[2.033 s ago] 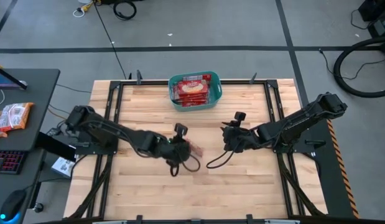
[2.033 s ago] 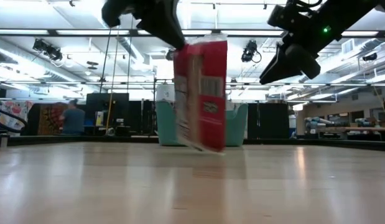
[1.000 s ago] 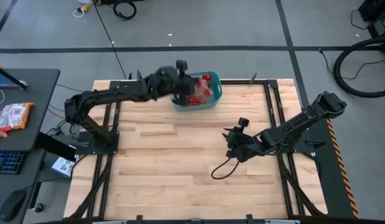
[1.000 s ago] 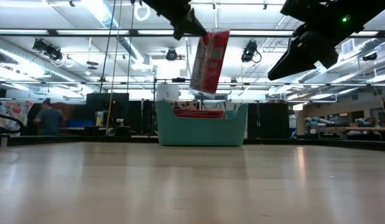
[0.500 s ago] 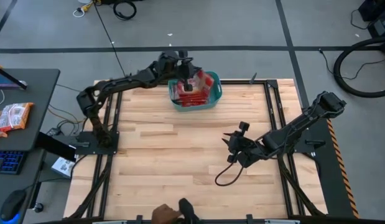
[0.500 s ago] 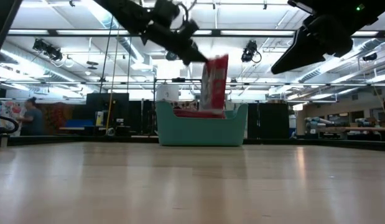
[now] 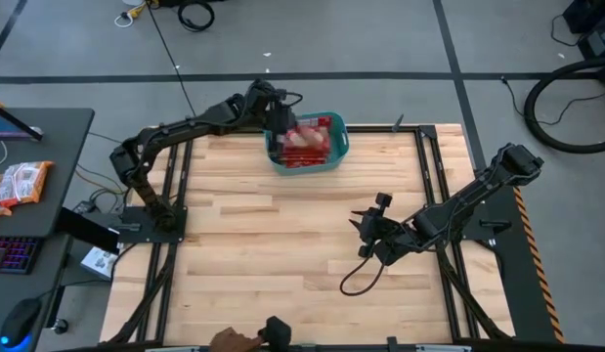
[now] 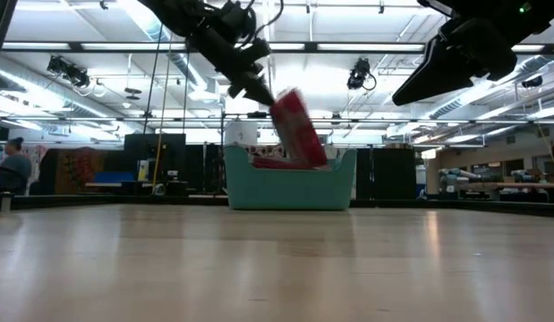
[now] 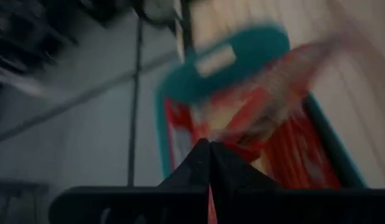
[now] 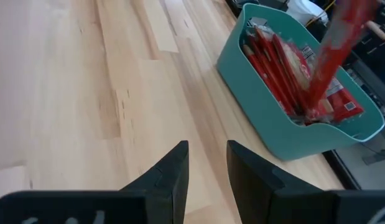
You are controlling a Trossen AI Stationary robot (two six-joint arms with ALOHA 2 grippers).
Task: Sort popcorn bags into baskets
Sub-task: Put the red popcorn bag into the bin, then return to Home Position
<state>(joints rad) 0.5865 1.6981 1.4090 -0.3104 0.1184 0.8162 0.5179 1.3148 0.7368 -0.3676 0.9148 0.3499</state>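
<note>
The teal basket [image 7: 337,149] stands at the table's far edge, with several red popcorn bags [image 10: 274,57] standing on edge inside. My left gripper [image 8: 257,92] is above the basket's left end, shut on one red bag [image 8: 299,131] that slants down into the basket. That bag shows blurred in the right wrist view [image 10: 332,50] and in the left wrist view [image 9: 273,99]. My right gripper [image 7: 366,231] hovers open and empty over the table's right middle, with its fingers [image 10: 175,168] apart. My left gripper pinches the bag's upper end [image 8: 275,102] between its two shut fingers, which slant down from the table's left. The bag hangs tilted below the fingers, and its lower end [image 8: 314,159] is inside the basket, behind the rim.
A dark cable loop [image 7: 359,280] hangs from my right gripper. A person's hand [image 7: 234,339] with a dark object shows at the table's near edge. A side desk [image 7: 28,186] with more red packets stands to the left. Bare wood lies between the arms.
My left gripper has carried the bag over the basket, come down and drawn back a little toward the table's left. The bag has gone from hanging nearly upright to slanting, with its lower end now in the basket. My right gripper has drifted slightly toward the near edge.
</note>
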